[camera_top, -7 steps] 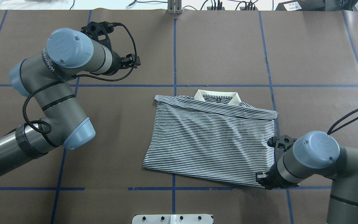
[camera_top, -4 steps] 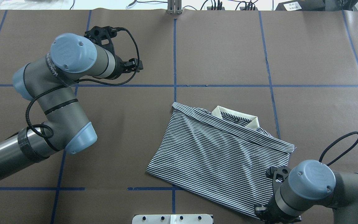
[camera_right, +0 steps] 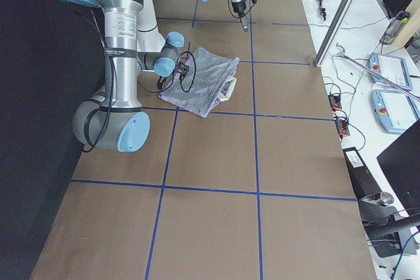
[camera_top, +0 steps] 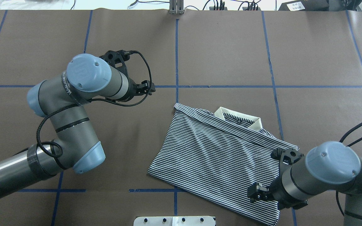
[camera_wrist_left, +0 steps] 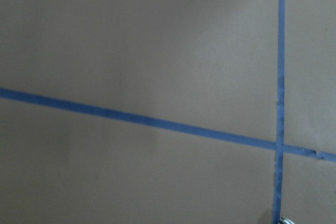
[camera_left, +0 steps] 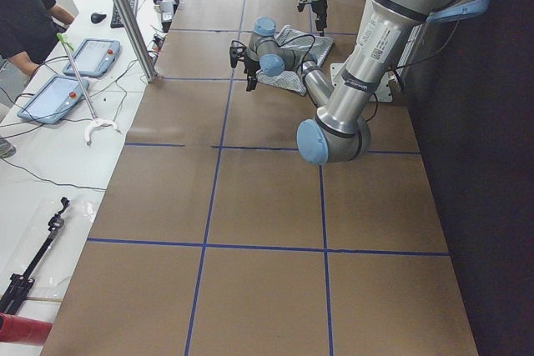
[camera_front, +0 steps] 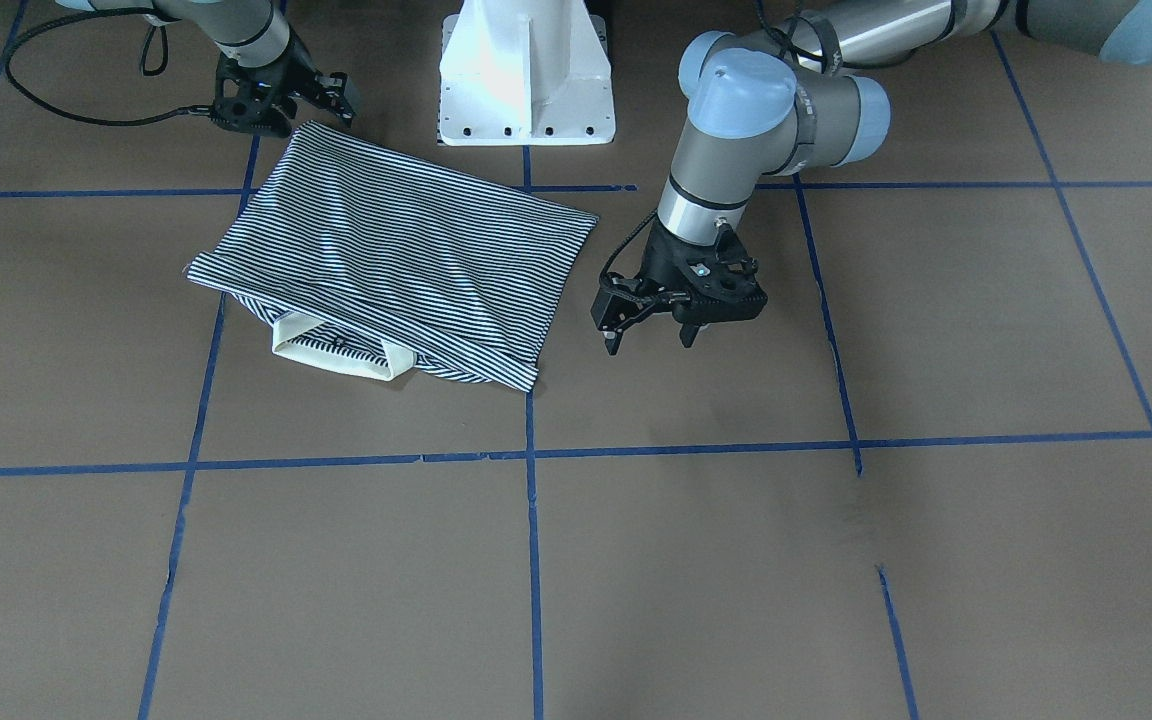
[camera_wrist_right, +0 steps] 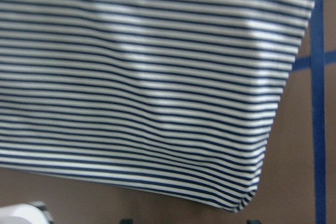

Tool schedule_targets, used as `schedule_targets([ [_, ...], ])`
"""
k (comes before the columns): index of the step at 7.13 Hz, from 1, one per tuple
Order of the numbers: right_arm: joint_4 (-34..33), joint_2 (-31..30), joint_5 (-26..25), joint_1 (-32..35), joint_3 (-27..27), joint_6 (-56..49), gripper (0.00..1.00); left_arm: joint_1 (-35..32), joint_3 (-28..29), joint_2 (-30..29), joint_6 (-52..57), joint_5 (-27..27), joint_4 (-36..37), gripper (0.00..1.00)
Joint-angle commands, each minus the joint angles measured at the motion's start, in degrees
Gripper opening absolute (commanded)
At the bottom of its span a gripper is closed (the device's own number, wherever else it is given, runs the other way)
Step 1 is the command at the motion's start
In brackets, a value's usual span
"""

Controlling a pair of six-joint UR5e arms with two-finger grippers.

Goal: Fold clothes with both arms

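- Navy-and-white striped polo shirt (camera_top: 218,160) lies folded into a rough rectangle on the table, skewed to the tape grid. It sits right of centre in the lower half of the overhead view, and one corner reaches almost to that frame's bottom edge.
- Its cream collar (camera_top: 239,121) peeks out past a folded-over band of cloth at the shirt's upper edge, with a small button showing.
- The right gripper (camera_front: 281,103) hangs at the shirt's corner in the upper left of the front-facing view. Its jaws are spread and not closed on the cloth. Its wrist camera looks down on stripes and a rounded corner of fabric.
- The left gripper (camera_front: 648,338) hovers clear of the cloth, just beside the shirt's side edge near the middle of the front-facing view. Its fingers are wide apart, point down and hold nothing. Its wrist camera shows only paper and crossing tape.
- The table (camera_top: 225,47) is covered in brown paper marked with blue tape lines (camera_top: 177,56).
- A white pedestal base (camera_front: 526,70) stands at the top centre of the front-facing view.
- A person in a black top (camera_left: 25,14) is at the upper left of the left side view, by a white bench with two tablets (camera_left: 83,57).
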Motion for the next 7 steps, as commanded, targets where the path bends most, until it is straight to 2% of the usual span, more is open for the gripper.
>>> schedule_targets([
  [1,2.7,2.9,0.1,9.4,0.2,-1.0,1.0,8.4,-1.9,0.4,-11.8,-0.6,3.6,1.0],
  [4,2.7,6.1,-0.5,12.5,-1.6,-1.5,1.0,14.6,-7.4,1.2,-18.5,-0.4,11.5,1.0],
  [7,2.7,6.2,-0.6,12.6,-2.3,-1.4,1.0,16.2,-5.4,1.5,-18.6,-0.4,11.2,1.0],
])
